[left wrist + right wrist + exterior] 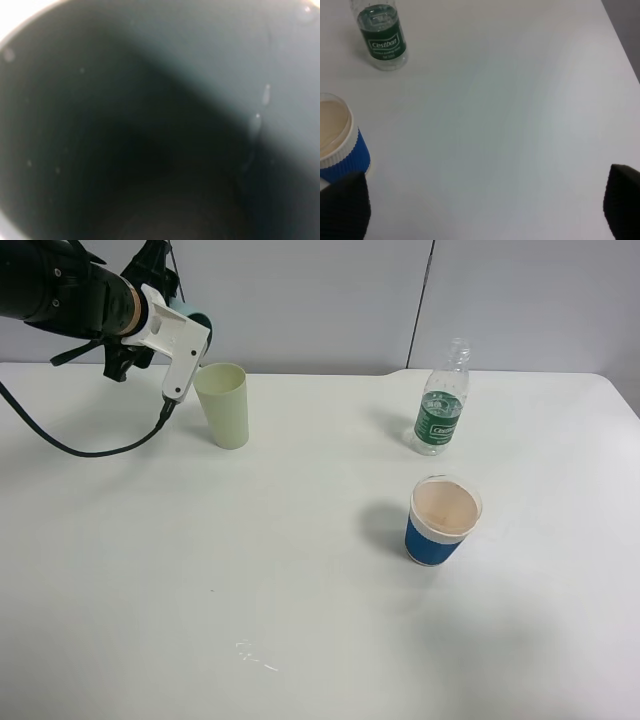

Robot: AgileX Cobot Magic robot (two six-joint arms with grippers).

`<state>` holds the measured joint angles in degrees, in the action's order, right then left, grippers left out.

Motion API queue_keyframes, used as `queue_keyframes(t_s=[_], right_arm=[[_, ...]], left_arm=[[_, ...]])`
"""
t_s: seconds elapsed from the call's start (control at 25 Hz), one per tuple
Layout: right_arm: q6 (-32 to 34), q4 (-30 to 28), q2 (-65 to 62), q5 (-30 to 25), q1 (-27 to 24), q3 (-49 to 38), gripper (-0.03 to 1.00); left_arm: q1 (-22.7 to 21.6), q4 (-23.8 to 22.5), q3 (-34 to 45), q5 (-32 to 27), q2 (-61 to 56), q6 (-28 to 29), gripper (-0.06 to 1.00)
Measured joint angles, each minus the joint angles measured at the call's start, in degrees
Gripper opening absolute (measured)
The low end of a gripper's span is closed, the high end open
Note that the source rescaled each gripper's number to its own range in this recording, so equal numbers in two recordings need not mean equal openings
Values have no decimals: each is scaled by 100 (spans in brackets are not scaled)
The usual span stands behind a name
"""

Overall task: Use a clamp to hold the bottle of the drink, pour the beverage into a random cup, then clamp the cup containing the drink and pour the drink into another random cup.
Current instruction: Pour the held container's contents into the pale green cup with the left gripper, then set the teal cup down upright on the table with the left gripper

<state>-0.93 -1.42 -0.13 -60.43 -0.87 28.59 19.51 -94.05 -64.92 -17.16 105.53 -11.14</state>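
The blue-and-white cup (443, 521) stands nearest, with the bottle (441, 400) upright behind it; neither is in play. The right end effector (480, 210) hangs empty off to the side, fingers wide apart. Farther back, the left end effector (178, 340) is clamped on the teal cup (197, 322), lifted and tipped beside the yellow-green cup (224, 405). Its dark inside (150, 125) fills the left wrist view, beaded with droplets. The risk: the teal rim sits off-centre, so any remaining drink could spill onto the table (300, 590), or the arm could knock the yellow-green cup over.
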Motion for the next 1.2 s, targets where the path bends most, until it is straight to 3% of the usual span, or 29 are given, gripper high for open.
queue_keyframes(t_s=[0.2, 0.4, 0.64, 0.8, 1.2], right_arm=[[0, 0, 0, 0, 0, 0, 85], [0, 0, 0, 0, 0, 0, 85], [0, 0, 0, 0, 0, 0, 85], [0, 0, 0, 0, 0, 0, 85], [0, 0, 0, 0, 0, 0, 85]], left_arm=[[0, 206, 0, 74, -38, 214, 0], [0, 887, 0, 289, -269, 275, 0], [0, 2208, 0, 678, -595, 343, 0], [0, 3153, 0, 934, -851, 705, 0], [-113, 4836, 12, 1639, -1152, 1518, 0]])
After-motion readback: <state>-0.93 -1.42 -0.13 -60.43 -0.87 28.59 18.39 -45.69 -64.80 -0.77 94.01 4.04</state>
